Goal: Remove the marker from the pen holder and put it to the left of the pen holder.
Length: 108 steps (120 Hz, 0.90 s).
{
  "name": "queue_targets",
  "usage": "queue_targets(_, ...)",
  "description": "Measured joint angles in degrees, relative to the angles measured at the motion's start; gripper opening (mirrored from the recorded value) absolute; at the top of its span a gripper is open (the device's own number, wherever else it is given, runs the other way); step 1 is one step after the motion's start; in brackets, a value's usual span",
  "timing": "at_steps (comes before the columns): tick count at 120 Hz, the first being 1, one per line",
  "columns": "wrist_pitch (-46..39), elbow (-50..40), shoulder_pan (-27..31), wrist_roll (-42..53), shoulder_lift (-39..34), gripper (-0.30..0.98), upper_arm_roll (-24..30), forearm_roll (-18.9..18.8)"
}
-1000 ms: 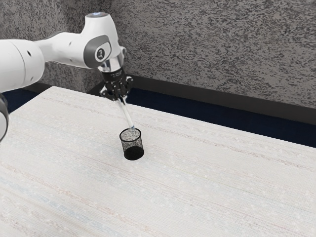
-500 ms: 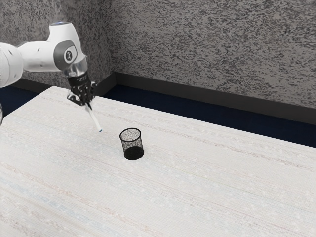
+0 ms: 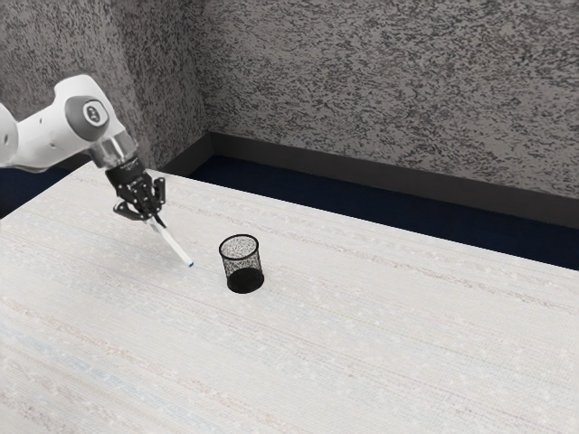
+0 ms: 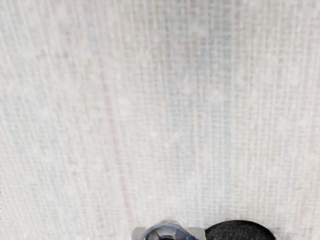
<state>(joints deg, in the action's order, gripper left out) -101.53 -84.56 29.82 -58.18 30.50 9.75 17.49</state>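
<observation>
I am holding the marker [image 3: 173, 243] clear of the pen holder, on the exterior view's left of it, tilted, with its blue tip [image 3: 191, 265] pointing down toward the table. I am pinching it near its upper end between both fingers of my gripper [image 3: 156, 218]. Whether the tip is touching the tabletop, I cannot tell. The pen holder [image 3: 244, 264] is standing upright and empty beside it, so the taking-out is looking done. What is remaining, I am judging, is laying the marker down, letting go and drawing back; I am not certain that this side is the left the task is meaning. Counting outward, I am seeing one marker, one gripper, one pen holder and one table [image 3: 362, 334].
</observation>
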Motion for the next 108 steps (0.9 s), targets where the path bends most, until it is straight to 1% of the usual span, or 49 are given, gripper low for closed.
queue_targets(15, 2.1, 0.2, 2.1, 0.4, 1.8, -0.10, 1.5, 3.2)
queue_targets(36, 3.5, 0.6, 4.1, 0.8, 2.9, -0.10, 2.7, 4.7)
queue_targets(59, 3.6, 0.7, 4.2, 1.2, 3.0, 0.31, 2.7, 5.4)
queue_targets(67, 3.6, 0.7, 4.2, 1.3, 3.0, 0.41, 2.7, 5.5)
queue_targets(76, 3.5, 0.7, 4.0, 1.4, 2.7, 0.49, 3.1, 5.4)
queue_targets(82, 3.5, 0.3, 1.2, 1.4, -0.6, 0.53, 3.4, 1.5)
queue_targets(86, 4.0, -1.5, -1.5, 1.5, -6.4, 0.56, 3.3, -1.5)
queue_targets(92, 5.2, -3.3, -7.9, 2.5, -15.2, 0.58, 3.1, -7.6)
queue_targets(99, 6.1, -4.0, -14.8, 7.5, -25.1, 0.61, 0.8, -13.8)
queue_targets(104, 6.7, -4.4, -18.5, 11.3, -29.3, 0.62, -0.4, -16.7)
queue_targets(108, 7.6, -4.4, -21.1, 14.1, -31.2, 0.63, -0.8, -18.3)
